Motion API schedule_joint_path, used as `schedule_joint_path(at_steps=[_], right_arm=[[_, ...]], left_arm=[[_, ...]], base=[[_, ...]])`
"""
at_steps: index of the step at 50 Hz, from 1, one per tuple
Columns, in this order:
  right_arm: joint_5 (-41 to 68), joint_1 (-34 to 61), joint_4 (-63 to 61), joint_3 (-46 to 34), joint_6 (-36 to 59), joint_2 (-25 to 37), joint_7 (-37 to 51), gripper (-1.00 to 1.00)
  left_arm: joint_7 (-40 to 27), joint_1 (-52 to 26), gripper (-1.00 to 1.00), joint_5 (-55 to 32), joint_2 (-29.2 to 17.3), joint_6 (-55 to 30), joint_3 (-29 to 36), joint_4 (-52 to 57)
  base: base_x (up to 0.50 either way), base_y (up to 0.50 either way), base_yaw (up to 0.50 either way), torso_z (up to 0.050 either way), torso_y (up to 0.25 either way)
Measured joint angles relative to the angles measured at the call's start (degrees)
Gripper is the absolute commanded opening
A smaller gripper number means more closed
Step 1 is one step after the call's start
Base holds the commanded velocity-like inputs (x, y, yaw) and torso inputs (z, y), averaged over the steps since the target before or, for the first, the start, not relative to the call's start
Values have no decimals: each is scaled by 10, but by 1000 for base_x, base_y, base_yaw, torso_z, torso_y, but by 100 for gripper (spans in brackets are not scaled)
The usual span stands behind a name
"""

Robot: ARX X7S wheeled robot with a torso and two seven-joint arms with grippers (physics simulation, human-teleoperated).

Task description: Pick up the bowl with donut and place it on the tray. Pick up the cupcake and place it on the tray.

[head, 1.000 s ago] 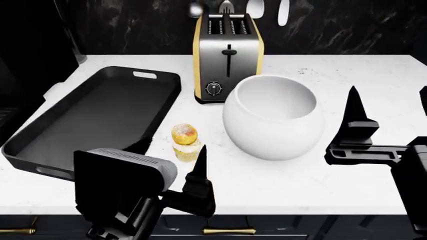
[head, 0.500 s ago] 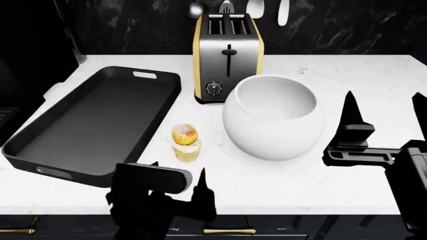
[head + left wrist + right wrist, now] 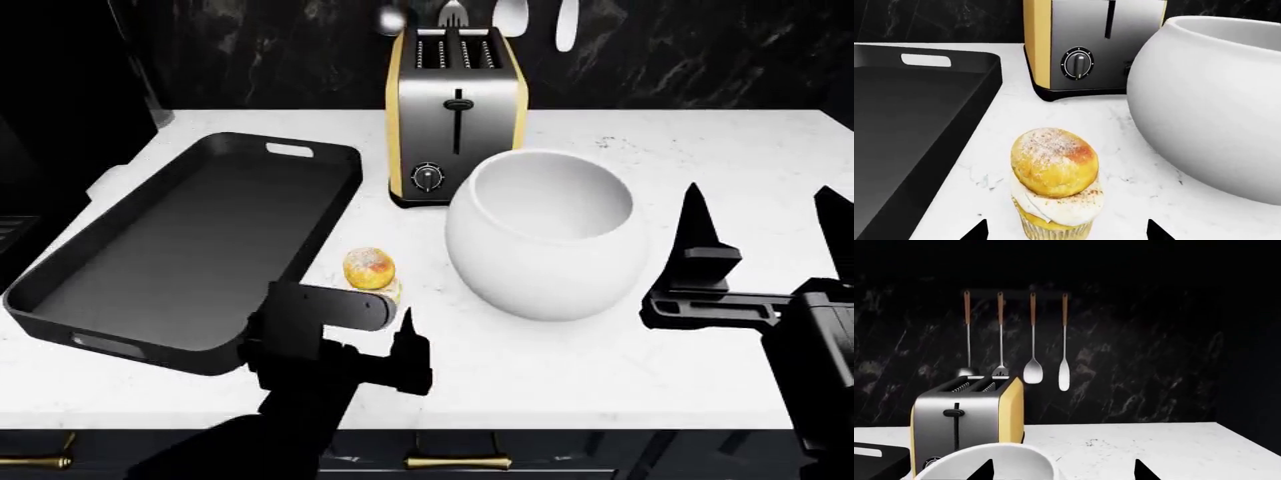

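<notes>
Left arm: raised from the near counter edge, its black gripper levelled just short of the small yellow-wrapped cupcake with a domed golden-orange top. Jaws are held apart; in the left wrist view only the two dark fingertips are seen, one on either side of the cupcake, not touching it.

Right arm: extended at the right, its black gripper pointing up and away, jaws spread wide, nothing between them. It is stationed at 3 o'clock of the large glossy white globe-shaped bowl, apart from it.

Count, head view:
- One bowl, on the white marble counter. Its contents cannot be made out; no donut is seen.
- One cupcake, upright on the counter, at 9 o'clock of the bowl, between the bowl and the tray.
- One long matte black rectangular tray with handle slots, at 9 o'clock of the cupcake, nothing lying in it.
- One steel toaster with yellow sides, at 11 o'clock of the bowl.
- Four utensils are counted hanging on the dark marble wall behind the toaster in the right wrist view.
</notes>
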Motion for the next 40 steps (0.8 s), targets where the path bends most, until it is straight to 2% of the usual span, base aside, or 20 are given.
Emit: schedule_joint_path(at_steps=[34, 35, 40], right_arm=[[-40, 11, 25, -35, -3, -17, -24, 100], [-41, 11, 26, -36, -4, -17, -25, 100], [-47, 8, 28, -38, -7, -19, -30, 100]], left_arm=[[73, -44, 100, 72, -5, 66, 57, -139], [74, -44, -100, 73, -5, 68, 58, -141], [79, -45, -100, 79, -5, 80, 64, -146]], base=[[0, 0, 0, 0, 0], [0, 0, 0, 0, 0], [0, 0, 0, 0, 0]])
